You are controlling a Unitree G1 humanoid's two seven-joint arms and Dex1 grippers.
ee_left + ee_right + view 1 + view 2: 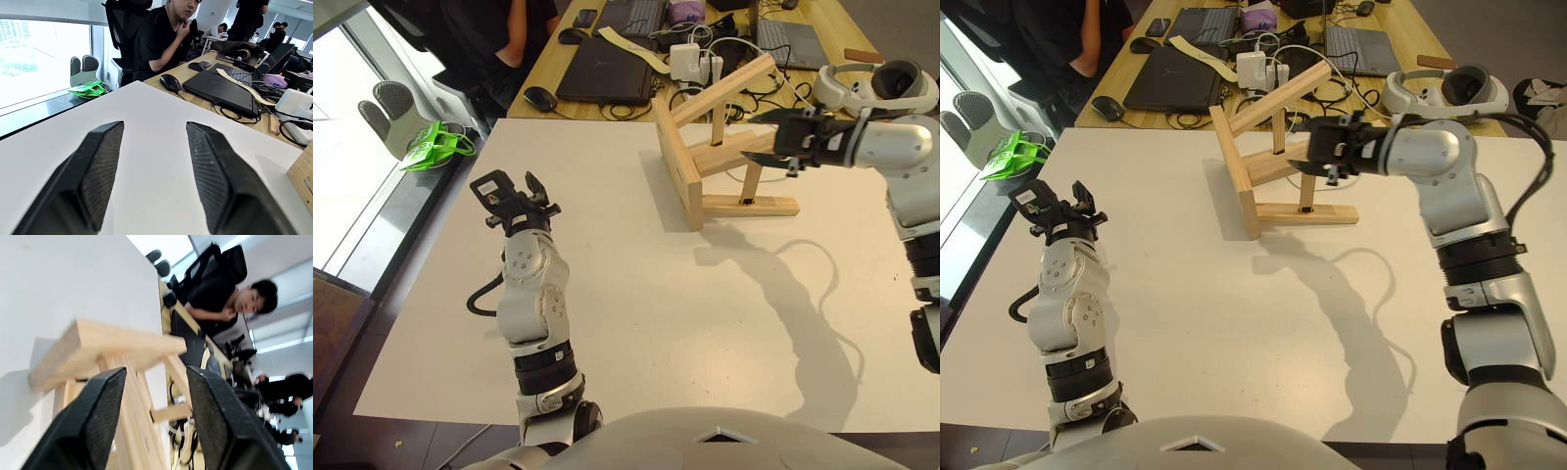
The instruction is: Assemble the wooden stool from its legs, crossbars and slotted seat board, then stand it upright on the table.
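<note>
Right wrist view: the right hand (156, 377) is spread astride a leg of the assembled stool (677, 162), which lies on its side on the desk (636, 323). The left hand (154, 132) is also spread, well apart from it. Only standing it up seems left: pinch that leg, then tip the stool upright.

I am working in an office: beyond my white table (626, 323) stands a wooden desk (544, 67) with laptops (607, 70), mice (540, 98) and cables (227, 113), a black swivel chair (120, 22) by the window (44, 54).
</note>
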